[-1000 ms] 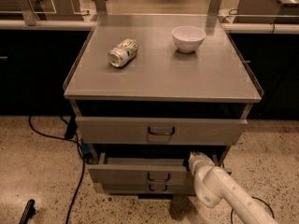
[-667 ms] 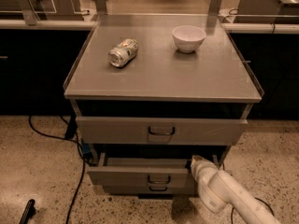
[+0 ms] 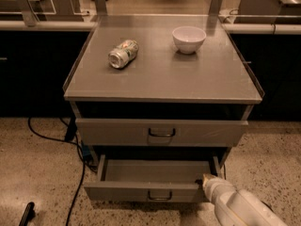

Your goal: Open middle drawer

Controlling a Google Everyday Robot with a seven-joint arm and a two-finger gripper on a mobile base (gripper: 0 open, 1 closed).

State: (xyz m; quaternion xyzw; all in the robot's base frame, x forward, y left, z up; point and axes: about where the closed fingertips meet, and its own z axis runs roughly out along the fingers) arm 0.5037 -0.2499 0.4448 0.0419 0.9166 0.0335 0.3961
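The middle drawer [image 3: 141,191] is a grey metal drawer under the top one. It stands pulled out toward me, and its plain grey shallow tray [image 3: 155,169] shows from above. A small dark pull handle [image 3: 160,197] sits at the middle of its front panel. My gripper [image 3: 207,180], at the tip of a white arm [image 3: 240,208] coming in from the lower right, is at the right end of the drawer's front panel, at its top edge. The bottom drawer is hidden beneath it.
The top drawer [image 3: 160,132] sticks out slightly under the grey cabinet top [image 3: 188,79]. A crushed can [image 3: 123,53] and a white bowl [image 3: 188,38] stand on the top. Black cables [image 3: 77,173] lie on the speckled floor at the left.
The middle drawer has slid further out toward me, showing more of its tray. My gripper has moved back with its right end.
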